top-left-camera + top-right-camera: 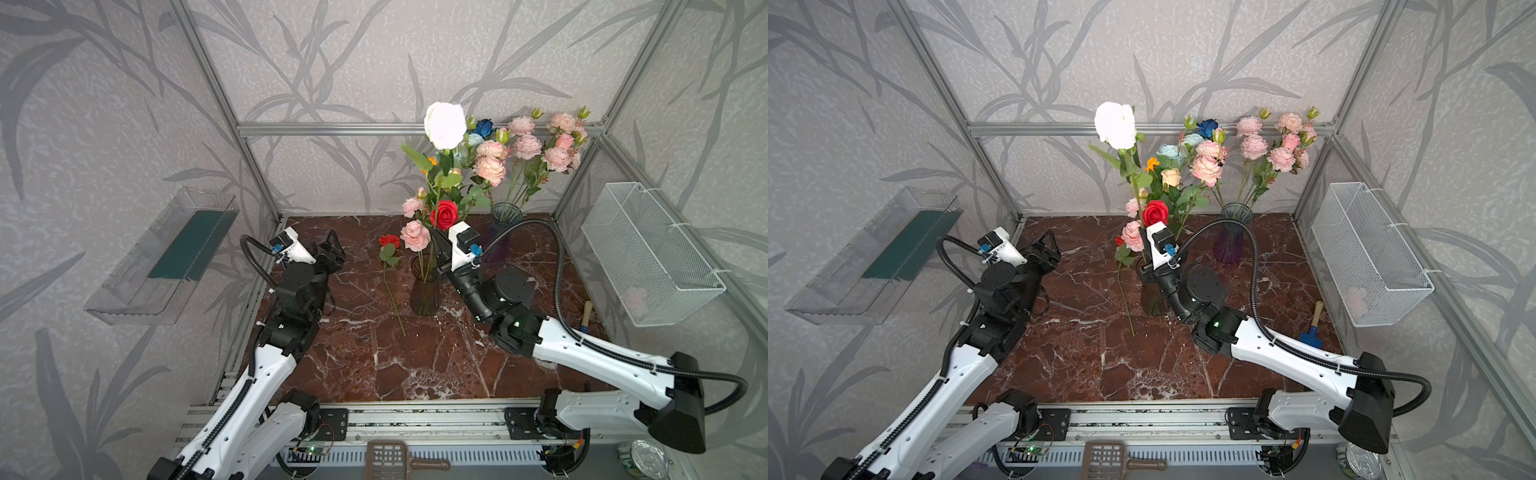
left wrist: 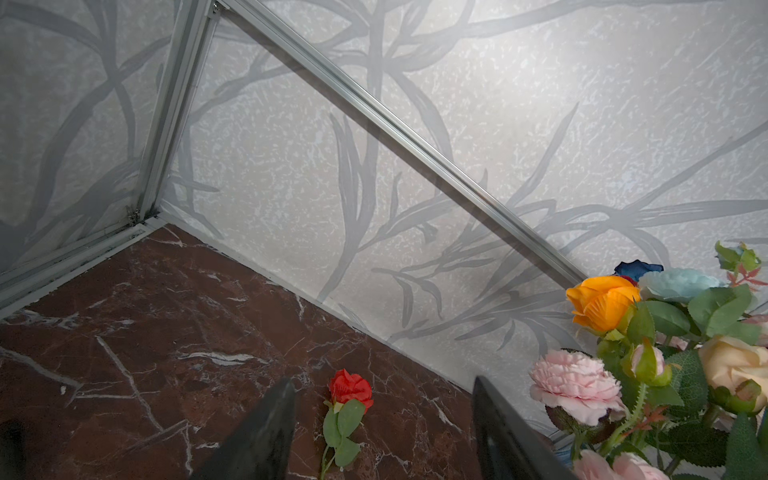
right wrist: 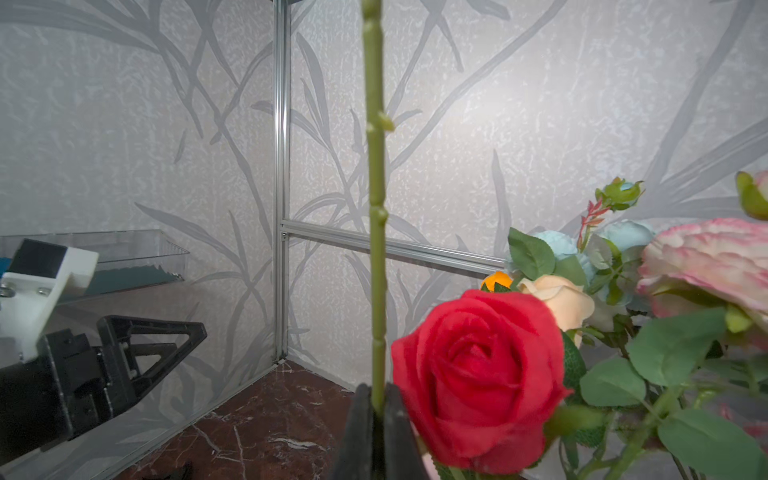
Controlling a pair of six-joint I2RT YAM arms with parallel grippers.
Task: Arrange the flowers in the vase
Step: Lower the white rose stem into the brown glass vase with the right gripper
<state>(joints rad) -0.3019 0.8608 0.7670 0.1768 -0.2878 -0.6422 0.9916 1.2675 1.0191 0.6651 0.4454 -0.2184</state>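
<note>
Top view: my right gripper (image 1: 435,246) is clamped on the white rose (image 1: 444,124), long axis near upright, brown vase (image 1: 424,291) mouth just below my fingers. Its foot is hidden, so straight down is my guess. Left gripper (image 1: 333,249) is empty, jaws well apart. Left wrist: 1 loose red rose (image 2: 351,388) lies flat on the table (image 2: 166,332) ahead of my left fingers, bloom at the far end, long axis running back between them. Right wrist: the stem (image 3: 376,208) rises straight from my shut right fingers.

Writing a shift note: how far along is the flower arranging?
Done: several flowers stand in the brown vase. In hand: right tool shut on a green stem, seemingly of the white flower. Remaining: one red rose lies on the table; left tool open, empty.
</note>
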